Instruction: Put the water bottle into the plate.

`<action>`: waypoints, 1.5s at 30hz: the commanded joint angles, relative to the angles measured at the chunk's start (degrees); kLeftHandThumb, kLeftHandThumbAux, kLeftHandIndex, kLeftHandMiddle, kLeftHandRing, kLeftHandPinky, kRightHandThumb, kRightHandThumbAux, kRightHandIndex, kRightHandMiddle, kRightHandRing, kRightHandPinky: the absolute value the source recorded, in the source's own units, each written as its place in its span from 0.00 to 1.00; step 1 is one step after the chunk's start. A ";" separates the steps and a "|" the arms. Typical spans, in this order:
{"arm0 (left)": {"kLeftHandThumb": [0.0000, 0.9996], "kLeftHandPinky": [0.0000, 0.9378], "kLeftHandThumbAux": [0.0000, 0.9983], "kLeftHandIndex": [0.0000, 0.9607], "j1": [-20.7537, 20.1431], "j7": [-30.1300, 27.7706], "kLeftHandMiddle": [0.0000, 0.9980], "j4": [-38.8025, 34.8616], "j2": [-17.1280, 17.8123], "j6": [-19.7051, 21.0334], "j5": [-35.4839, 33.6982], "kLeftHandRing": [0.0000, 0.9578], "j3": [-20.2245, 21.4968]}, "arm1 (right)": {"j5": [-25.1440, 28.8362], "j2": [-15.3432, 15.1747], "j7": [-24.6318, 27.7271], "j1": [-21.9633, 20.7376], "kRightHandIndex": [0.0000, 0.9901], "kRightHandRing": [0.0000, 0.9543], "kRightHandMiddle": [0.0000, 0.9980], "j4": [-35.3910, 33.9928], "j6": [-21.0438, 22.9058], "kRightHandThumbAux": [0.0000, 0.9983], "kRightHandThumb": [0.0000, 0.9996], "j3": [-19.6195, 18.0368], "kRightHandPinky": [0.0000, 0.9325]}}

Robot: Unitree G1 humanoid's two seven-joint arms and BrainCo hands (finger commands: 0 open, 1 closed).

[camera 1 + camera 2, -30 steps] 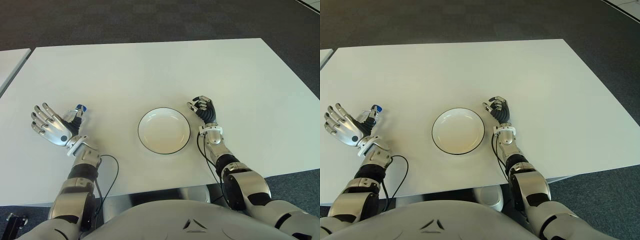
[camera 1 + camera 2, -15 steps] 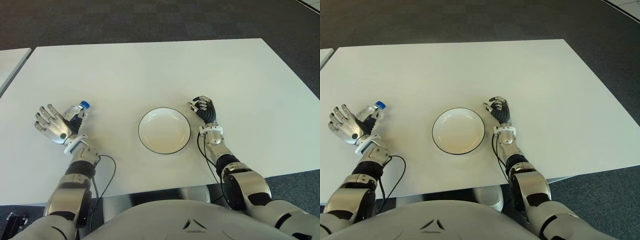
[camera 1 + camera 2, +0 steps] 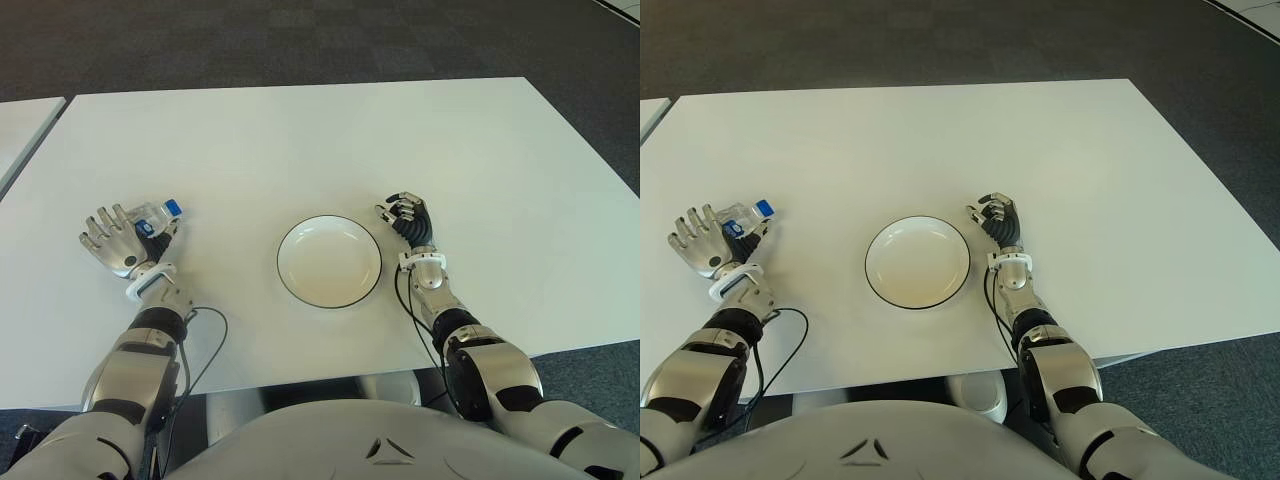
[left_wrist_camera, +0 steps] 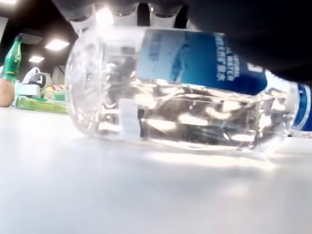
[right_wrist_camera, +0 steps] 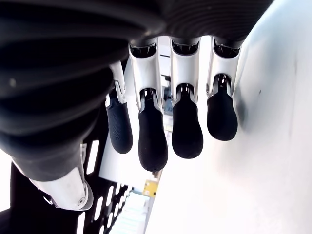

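White table (image 3: 300, 140) fills most of both eye views, w/ dark carpet (image 3: 300, 40) beyond its far edge. A 2nd white surface (image 3: 25, 120) shows at far left, apart from the table.

Plate (image 3: 329, 261): round, white, thin dark rim, flat on table near the front edge, roughly centre. Nothing in it.

Right hand (image 3: 407, 217) sits just right of the plate, close to rim but not touching it as far as eye views show. Fingers (image 5: 187, 127) curled inward, dark pads bent toward the palm; holds nothing.

Left hand (image 3: 122, 236) is well left of the plate, palm turned toward the bottle, fingers fanned up and only loosely bent. Bottle (image 3: 156, 218) lies on its side on the table right against the hand's inner side, blue cap (image 3: 172, 208) pointing away toward the plate side. Left wrist view: clear bottle (image 4: 180, 87) w/ blue label (image 4: 200, 61) lying flat on the table, water inside, fingertips (image 4: 122, 9) showing just over its top. Fingers not closed round it – no grip seen; whether they touch it, can't tell.

Bottle and plate well apart.
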 commanded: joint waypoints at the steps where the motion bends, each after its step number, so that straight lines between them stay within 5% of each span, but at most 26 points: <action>1: 0.44 0.00 0.27 0.00 1.33 -2.94 0.00 3.81 -2.20 -2.09 -0.77 0.00 -2.81 | -0.05 0.17 0.45 1.61 0.44 0.73 0.69 0.64 1.57 0.73 0.71 -0.23 0.72; 22: 0.57 0.00 0.40 0.12 -0.08 -5.88 0.04 11.02 -1.74 -10.07 -0.89 0.00 -8.73 | 0.05 0.36 0.69 1.89 0.44 0.72 0.68 0.30 1.43 0.73 0.71 -0.35 0.72; 32: 0.63 0.13 0.44 0.21 0.51 -4.52 0.13 11.74 -1.71 -13.41 -2.23 0.07 -8.53 | -0.08 0.34 0.45 2.07 0.44 0.72 0.68 0.05 1.46 0.73 0.71 -0.44 0.70; 45: 0.73 0.55 0.52 0.42 0.22 -2.30 0.49 11.52 -2.27 -15.01 -3.45 0.49 -7.71 | -0.20 0.21 0.40 2.24 0.44 0.72 0.68 -0.21 1.28 0.73 0.71 -0.46 0.71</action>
